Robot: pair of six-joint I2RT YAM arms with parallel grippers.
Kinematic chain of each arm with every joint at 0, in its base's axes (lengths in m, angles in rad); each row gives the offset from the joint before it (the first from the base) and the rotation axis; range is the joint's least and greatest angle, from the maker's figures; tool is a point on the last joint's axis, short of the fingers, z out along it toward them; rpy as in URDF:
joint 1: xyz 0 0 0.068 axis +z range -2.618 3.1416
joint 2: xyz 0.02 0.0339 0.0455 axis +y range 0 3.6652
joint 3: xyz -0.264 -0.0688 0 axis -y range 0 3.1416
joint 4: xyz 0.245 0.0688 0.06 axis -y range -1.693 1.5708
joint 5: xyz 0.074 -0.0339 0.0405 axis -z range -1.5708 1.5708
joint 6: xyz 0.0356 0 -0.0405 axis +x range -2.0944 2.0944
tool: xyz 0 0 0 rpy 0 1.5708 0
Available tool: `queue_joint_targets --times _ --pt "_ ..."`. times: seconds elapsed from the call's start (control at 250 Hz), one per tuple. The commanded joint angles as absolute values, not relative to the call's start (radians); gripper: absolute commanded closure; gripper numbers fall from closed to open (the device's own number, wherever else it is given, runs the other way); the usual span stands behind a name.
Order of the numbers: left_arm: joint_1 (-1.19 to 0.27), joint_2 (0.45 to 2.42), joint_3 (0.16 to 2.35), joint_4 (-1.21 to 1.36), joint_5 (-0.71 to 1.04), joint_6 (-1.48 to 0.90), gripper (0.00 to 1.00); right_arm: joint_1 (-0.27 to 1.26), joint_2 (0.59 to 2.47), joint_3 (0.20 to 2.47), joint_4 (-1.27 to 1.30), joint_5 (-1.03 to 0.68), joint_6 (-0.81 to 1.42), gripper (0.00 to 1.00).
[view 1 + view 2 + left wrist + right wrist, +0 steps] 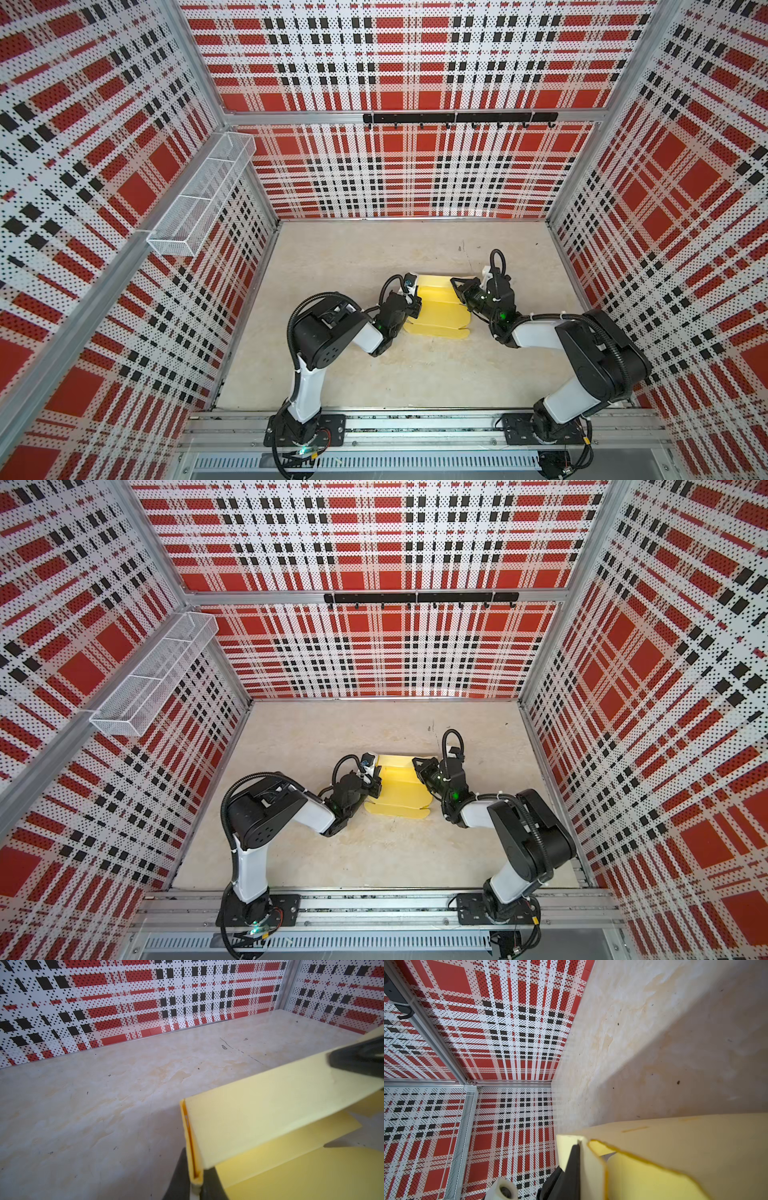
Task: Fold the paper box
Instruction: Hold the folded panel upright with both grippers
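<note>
a thin, likely light, easily creased paper box (440, 309) lay half folded on the worktop (374, 374). the left tool (195, 1178) pinched its doubled wall and the right tool (580, 1153) was clamped on a flap; folded edges looked the firmest hold.

The desk (374, 374) is a pale beige slab with a marbled pattern. A few dark scuffs (460, 248) mark it toward the far edge. A yellow box (440, 320) sits near the desk's middle, its near edge down on the surface and its far panel raised off it.
</note>
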State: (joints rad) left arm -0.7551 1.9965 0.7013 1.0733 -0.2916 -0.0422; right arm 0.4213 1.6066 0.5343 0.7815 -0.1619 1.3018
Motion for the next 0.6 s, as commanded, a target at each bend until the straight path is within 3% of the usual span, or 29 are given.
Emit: queue_joint_targets --times 0.0,0.088,0.468,0.596 --pt "-0.759 2.021 0.719 1.079 -0.277 -0.057 0.86 0.431 1.589 0.514 0.72 -0.169 1.261 1.0" --pt "-0.759 2.024 0.724 1.072 -0.28 -0.058 0.82 0.431 1.588 0.513 0.72 -0.161 1.265 1.0" --pt "-0.758 2.04 0.739 1.054 -0.287 -0.061 0.83 0.431 1.597 0.513 0.729 -0.164 1.264 1.0" --pt "-0.758 2.044 0.746 1.048 -0.298 -0.061 0.94 0.431 1.603 0.507 0.742 -0.166 1.269 1.0"
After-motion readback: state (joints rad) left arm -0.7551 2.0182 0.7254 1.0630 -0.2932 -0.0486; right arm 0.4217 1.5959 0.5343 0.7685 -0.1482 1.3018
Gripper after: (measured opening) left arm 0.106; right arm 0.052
